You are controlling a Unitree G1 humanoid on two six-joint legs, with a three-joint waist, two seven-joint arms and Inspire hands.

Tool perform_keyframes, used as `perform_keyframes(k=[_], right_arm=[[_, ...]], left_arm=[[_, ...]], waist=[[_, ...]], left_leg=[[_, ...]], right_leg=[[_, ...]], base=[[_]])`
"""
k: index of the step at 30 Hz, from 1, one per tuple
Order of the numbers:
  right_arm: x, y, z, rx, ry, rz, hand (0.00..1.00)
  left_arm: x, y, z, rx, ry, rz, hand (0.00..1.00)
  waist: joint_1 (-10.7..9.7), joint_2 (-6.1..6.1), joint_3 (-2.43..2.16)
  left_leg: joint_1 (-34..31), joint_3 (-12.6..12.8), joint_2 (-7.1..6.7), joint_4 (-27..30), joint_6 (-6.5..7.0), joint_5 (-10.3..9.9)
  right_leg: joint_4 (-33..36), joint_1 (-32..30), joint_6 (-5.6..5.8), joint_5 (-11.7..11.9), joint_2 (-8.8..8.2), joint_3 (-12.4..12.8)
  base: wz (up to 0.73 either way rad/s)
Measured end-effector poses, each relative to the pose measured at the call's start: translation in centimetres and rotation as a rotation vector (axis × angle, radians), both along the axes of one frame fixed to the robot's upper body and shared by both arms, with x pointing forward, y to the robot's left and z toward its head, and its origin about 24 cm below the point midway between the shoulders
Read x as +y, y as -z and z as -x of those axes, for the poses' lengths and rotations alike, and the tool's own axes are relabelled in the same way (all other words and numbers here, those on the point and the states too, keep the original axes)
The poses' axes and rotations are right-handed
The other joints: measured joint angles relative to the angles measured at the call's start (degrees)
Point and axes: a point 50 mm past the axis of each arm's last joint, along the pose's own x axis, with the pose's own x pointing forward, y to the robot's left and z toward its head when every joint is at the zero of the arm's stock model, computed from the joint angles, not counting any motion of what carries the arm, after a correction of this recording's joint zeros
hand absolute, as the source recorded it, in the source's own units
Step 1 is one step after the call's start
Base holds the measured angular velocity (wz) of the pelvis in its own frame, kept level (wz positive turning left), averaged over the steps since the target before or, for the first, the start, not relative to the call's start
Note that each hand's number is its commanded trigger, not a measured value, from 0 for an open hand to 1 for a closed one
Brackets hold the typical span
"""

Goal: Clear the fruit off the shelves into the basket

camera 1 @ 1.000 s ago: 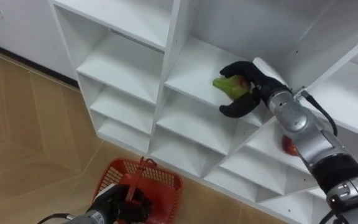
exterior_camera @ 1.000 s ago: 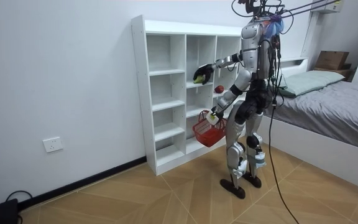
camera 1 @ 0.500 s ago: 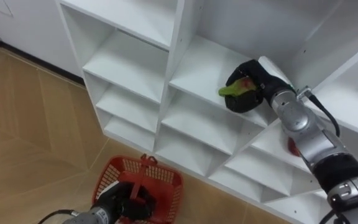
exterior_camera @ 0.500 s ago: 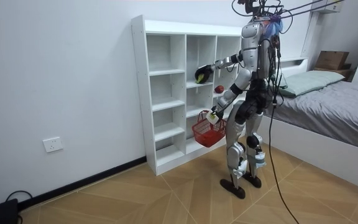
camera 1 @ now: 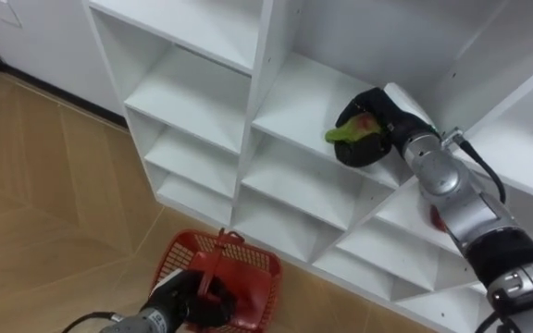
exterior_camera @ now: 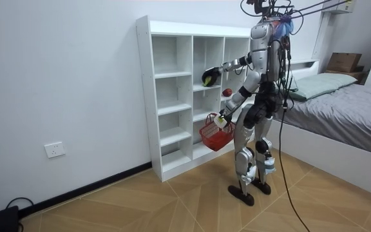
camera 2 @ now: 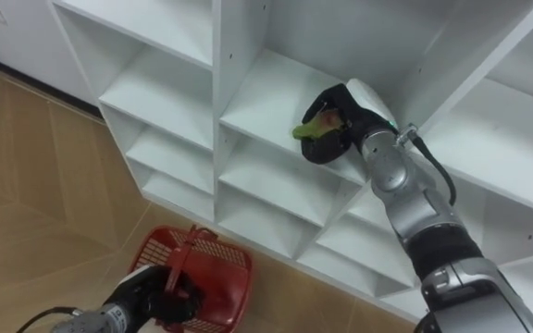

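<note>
A green fruit with a red blush [camera 1: 344, 134] [camera 2: 309, 129] lies on a shelf in the middle column of the white closet [camera 1: 248, 102]. My right hand [camera 1: 370, 137] [camera 2: 334, 125] is shut on it, fingers curled round it. My left hand [camera 1: 192, 301] [camera 2: 155, 298] is low in front of the closet, shut on the handle of a red wire basket [camera 1: 243, 277] [camera 2: 216, 273]. A red fruit [camera 1: 433, 219] rests on a lower shelf, partly hidden behind my right forearm. In the room view I stand facing the closet [exterior_camera: 172, 96], the basket [exterior_camera: 215, 135] hanging at thigh height.
The closet has several bare cubbies to the left and below. Wooden floor [camera 1: 35, 194] lies in front of it. A bed [exterior_camera: 340, 109] stands behind me at the room view's right.
My right hand has closed round the green fruit, which it was only reaching with spread fingers a second ago. The basket has shifted slightly right in the view.
</note>
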Motion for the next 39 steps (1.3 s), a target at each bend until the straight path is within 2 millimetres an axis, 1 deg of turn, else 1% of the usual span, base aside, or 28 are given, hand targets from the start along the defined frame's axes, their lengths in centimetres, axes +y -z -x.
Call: perform_keyframes(k=[5,8,10,13,14,15,16,19,22,24,26,28,29,32,33,34,35,37,39], right_arm=[[0.8,-0.5,-0.1,-0.025,-0.022,0.007,1.0],[1.4,-1.4,-0.1,-0.068,-0.047,-0.005,1.0],[2.0,-2.1,0.2,-0.109,-0.072,-0.024,1.0],[2.9,-3.1,0.9,-0.164,-0.112,-0.066,1.0],[3.2,-3.3,1.2,-0.179,-0.125,-0.081,1.0],[3.6,-3.4,1.5,-0.189,-0.14,-0.095,1.0],[4.0,-3.3,1.9,-0.19,-0.151,-0.11,1.0],[4.2,-2.8,2.6,-0.173,-0.17,-0.124,1.0],[4.5,-2.7,3.4,-0.163,-0.199,-0.133,1.0],[4.8,-2.6,4.1,-0.165,-0.222,-0.15,1.0],[4.9,-2.6,4.5,-0.164,-0.233,-0.159,1.0],[5.2,-2.1,4.9,-0.152,-0.24,-0.176,1.0],[5.2,-1.8,5.0,-0.142,-0.24,-0.179,1.0],[5.0,0.1,6.3,-0.076,-0.218,-0.191,1.0],[4.9,0.9,6.9,-0.046,-0.208,-0.197,1.0],[4.8,1.3,7.2,-0.032,-0.205,-0.199,1.0],[4.7,1.8,7.7,-0.008,-0.203,-0.199,1.0],[4.6,2.3,8.1,0.017,-0.206,-0.196,1.0],[4.5,2.8,8.5,0.035,-0.202,-0.195,1.0]], left_arm=[[0.1,0.0,0.0,-0.002,-0.011,-0.008,1.0],[0.2,0.0,0.0,-0.004,-0.027,-0.006,1.0],[0.3,0.0,-0.1,-0.01,-0.041,-0.014,1.0],[0.2,-0.1,-0.3,-0.021,-0.065,-0.007,1.0],[0.1,-0.1,-0.3,-0.025,-0.072,0.001,1.0],[-0.1,-0.1,-0.3,-0.03,-0.076,0.006,1.0],[-0.2,-0.1,-0.3,-0.032,-0.074,0.009,1.0],[-0.3,-0.3,-0.5,-0.044,-0.072,0.012,1.0],[-0.3,-0.5,-0.7,-0.06,-0.066,0.014,1.0],[-0.7,-0.5,-0.8,-0.073,-0.065,0.026,1.0],[-1.1,-0.6,-0.9,-0.081,-0.067,0.043,1.0],[-1.7,-0.7,-1.1,-0.096,-0.078,0.072,1.0],[-1.8,-0.7,-1.1,-0.097,-0.085,0.084,1.0],[-2.2,-0.5,-1.2,-0.092,-0.084,0.093,1.0],[-2.3,-0.4,-1.0,-0.083,-0.077,0.089,1.0],[-2.3,-0.3,-0.9,-0.08,-0.075,0.087,1.0],[-2.4,-0.3,-0.9,-0.081,-0.075,0.084,1.0],[-2.5,-0.3,-0.9,-0.081,-0.077,0.084,1.0],[-2.5,-0.3,-0.9,-0.081,-0.078,0.086,1.0]], waist=[[-0.3,0.66,-0.07],[-0.7,0.97,-0.12],[-1.0,1.13,-0.12],[-1.9,1.82,-0.16],[-2.3,2.32,-0.18],[-2.3,2.74,-0.16],[-2.4,3.12,-0.2],[-2.7,3.45,-0.35],[-3.8,3.79,-0.54],[-4.1,4.56,-0.98],[-4.2,5.18,-1.1],[-4.3,5.59,-1.07],[-4.3,5.68,-1.1],[-4.4,6.13,-1.05],[-4.4,6.51,-1.04],[-4.4,6.74,-1.02],[-4.4,7.21,-0.77],[-4.4,7.63,-0.67],[-4.7,7.73,-0.72]], left_leg=[[0.5,0.9,0.14,-0.5,0.01,0.0],[0.8,1.1,0.17,-0.8,0.06,0.0],[0.8,1.2,0.23,-0.8,0.05,0.0],[0.8,1.2,0.22,-0.8,0.05,0.0],[0.9,1.6,0.22,-0.8,0.05,0.0],[1.0,2.3,0.33,-0.9,0.05,0.0],[1.3,2.7,0.44,-1.0,0.06,0.0],[1.9,3.4,0.71,-1.8,0.05,0.0],[2.0,4.0,0.99,-1.8,0.03,0.0],[2.3,4.3,1.05,-1.8,0.03,0.0],[2.9,5.2,1.11,-2.1,0.04,0.0],[3.8,5.8,1.26,-2.7,0.05,0.0],[3.9,5.8,1.28,-2.8,0.05,0.0],[4.0,5.9,1.31,-2.7,0.05,0.0],[4.0,6.1,1.32,-2.7,0.05,0.0],[3.9,6.1,1.32,-2.7,0.06,0.0],[3.8,6.5,1.39,-2.7,0.06,0.0],[3.5,7.1,1.58,-2.7,0.06,0.0],[3.3,7.5,1.71,-2.7,0.06,0.0]], right_leg=[[0.0,-0.1,0.0,0.0,0.03,1.0],[0.0,0.0,0.0,0.0,0.04,1.2],[0.0,-0.1,0.0,0.0,0.03,1.2],[-0.1,0.0,0.0,0.0,-0.01,1.3],[-0.1,0.0,0.0,0.0,-0.19,1.5],[-0.1,-0.1,0.01,0.0,-0.23,2.2],[0.0,-0.1,0.04,0.0,-0.24,2.6],[0.1,-0.1,-0.03,0.1,-0.18,2.8],[0.0,-0.2,-0.21,0.2,0.02,3.2],[0.1,-0.2,-0.21,0.3,0.05,4.0],[0.3,0.1,-0.18,0.3,0.01,4.5],[0.7,0.1,-0.18,0.3,0.06,5.6],[0.8,0.1,-0.18,0.3,0.07,5.6],[0.9,0.2,-0.18,0.3,0.1,5.8],[0.9,0.1,-0.18,0.3,0.1,5.9],[1.0,0.0,-0.18,0.3,0.08,6.0],[1.1,-0.3,-0.18,0.3,0.1,6.2],[1.9,-1.3,-0.18,0.3,0.14,6.9],[2.1,-1.8,-0.19,0.3,0.21,7.3]], base=[[-0.1],[-0.04],[-0.02],[0.0],[-0.11],[-0.2],[-0.24],[-0.16],[-0.07],[-0.12],[-0.18],[-0.21],[-0.12],[-0.01],[-0.04],[-0.08],[-0.15],[-0.18],[-0.1]])
